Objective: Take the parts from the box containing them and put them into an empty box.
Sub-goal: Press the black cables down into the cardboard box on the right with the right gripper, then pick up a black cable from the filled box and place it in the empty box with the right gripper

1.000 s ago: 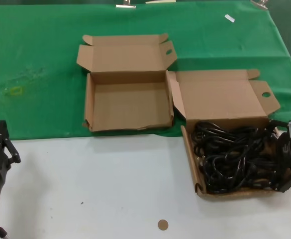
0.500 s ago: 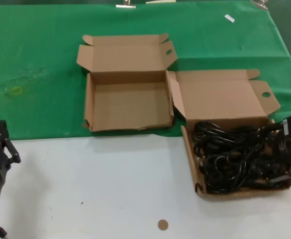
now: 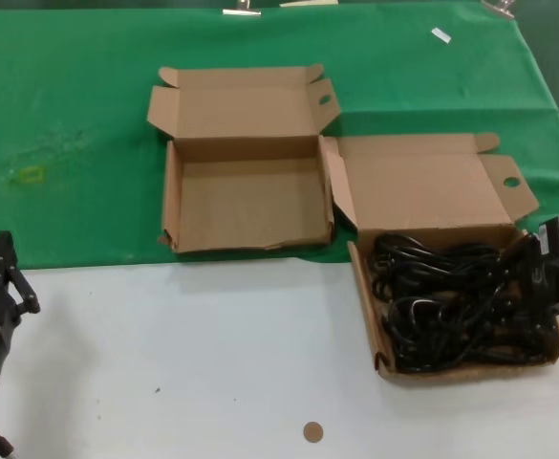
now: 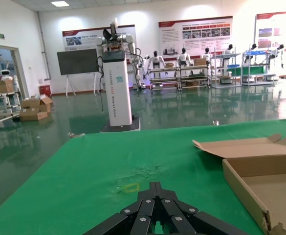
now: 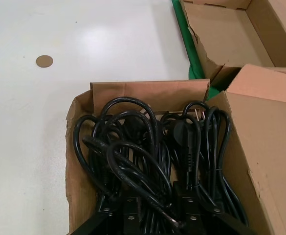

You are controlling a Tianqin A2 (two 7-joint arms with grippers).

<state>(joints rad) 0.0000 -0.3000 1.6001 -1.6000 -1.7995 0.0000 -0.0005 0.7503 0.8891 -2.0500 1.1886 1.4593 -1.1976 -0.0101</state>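
The parts, black looped power cords [image 3: 451, 301], fill the box containing them [image 3: 367, 316] at the right; its lid stands open behind. In the right wrist view the cords [image 5: 147, 152] lie tangled. My right gripper [image 3: 535, 295] reaches into this box from its right side. Its fingers [image 5: 129, 210] are closing, with several cord strands lying between them [image 5: 158, 208]. The empty box [image 3: 246, 206] sits open on the green cloth at the centre, and also shows in the right wrist view [image 5: 221, 29]. My left gripper [image 3: 2, 273] is parked, shut and empty, at the near left [image 4: 156, 186].
A green cloth [image 3: 88, 115] covers the far half of the table; the near half is white. A small brown disc [image 3: 312, 432] lies on the white surface near the front edge. The two boxes almost touch at their adjoining corners.
My right gripper has moved away from the box's front wall, towards its lid end, staying among the cords. The left arm has not moved.
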